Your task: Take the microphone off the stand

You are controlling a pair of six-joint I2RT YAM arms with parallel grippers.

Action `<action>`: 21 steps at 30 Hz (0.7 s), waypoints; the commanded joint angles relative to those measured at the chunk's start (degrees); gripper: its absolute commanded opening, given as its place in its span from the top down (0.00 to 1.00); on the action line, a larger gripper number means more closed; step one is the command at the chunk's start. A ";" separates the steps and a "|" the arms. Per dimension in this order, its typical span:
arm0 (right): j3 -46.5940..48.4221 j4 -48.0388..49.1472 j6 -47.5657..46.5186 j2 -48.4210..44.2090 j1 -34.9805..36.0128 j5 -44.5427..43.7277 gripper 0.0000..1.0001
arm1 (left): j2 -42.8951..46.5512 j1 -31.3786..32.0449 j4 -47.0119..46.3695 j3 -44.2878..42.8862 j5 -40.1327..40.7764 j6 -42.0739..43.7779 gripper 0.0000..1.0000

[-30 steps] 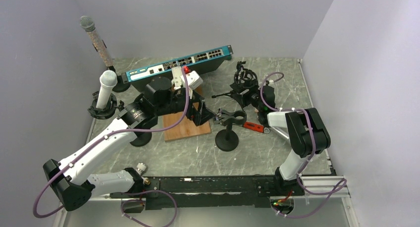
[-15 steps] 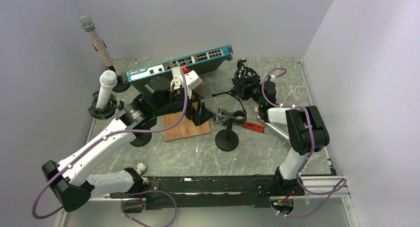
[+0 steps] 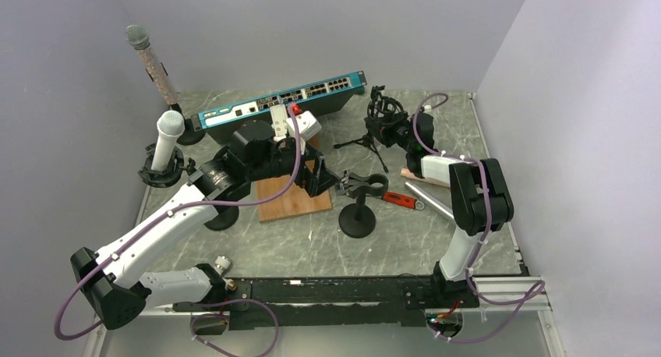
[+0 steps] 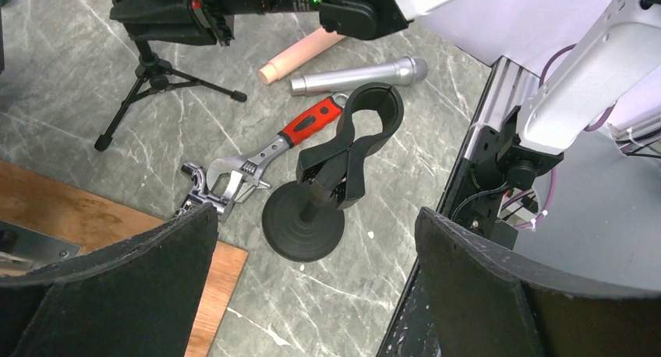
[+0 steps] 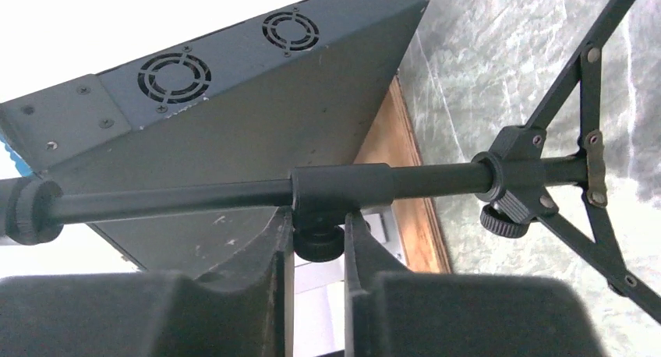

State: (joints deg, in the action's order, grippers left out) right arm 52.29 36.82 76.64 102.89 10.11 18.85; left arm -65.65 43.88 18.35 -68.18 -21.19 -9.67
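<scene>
Rearward travel of the right gripper [image 5: 318, 228] is noted, fingers clamped on the tripod stand [image 5: 195, 197]. Left gripper [image 4: 316, 224] fingers are held apart; the white microphone [image 3: 167, 137], near-upright in its stand [image 3: 160, 172], is placed well left, nearest that arm.

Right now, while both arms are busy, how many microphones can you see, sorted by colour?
Glittery microphone with a grey mesh head, upright: 1
White microphone, upright: 1
Silver metal microphone, lying flat: 1
Total: 3
</scene>
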 commanded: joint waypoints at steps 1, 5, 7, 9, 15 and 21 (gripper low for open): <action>5.31 -7.35 -7.88 1.53 -2.32 5.57 0.94 | -0.86 0.22 -0.45 -2.49 0.83 1.37 0.01; 12.93 -16.89 -18.58 4.20 -4.18 16.44 1.00 | -0.74 0.16 -0.43 -2.59 0.65 1.42 0.01; 16.70 -22.15 -23.72 5.24 -5.07 21.63 1.00 | -0.78 0.16 -0.40 -2.62 0.54 1.45 0.01; 20.35 -27.49 -27.94 7.18 -5.87 27.14 1.00 | -0.88 0.16 -0.37 -2.68 0.45 1.29 0.00; 24.12 -33.19 -32.82 13.21 -6.32 34.84 1.00 | -0.89 0.16 -0.38 -2.62 0.65 1.41 0.01; 25.06 -50.92 -41.52 8.79 -5.14 4.15 1.00 | -2.06 0.16 0.65 -3.30 0.98 1.76 0.01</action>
State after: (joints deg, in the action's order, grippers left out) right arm 79.20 2.94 45.56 113.19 2.81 42.89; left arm -66.96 43.86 18.76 -68.58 -20.67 -8.82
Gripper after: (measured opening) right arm 0.206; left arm 0.994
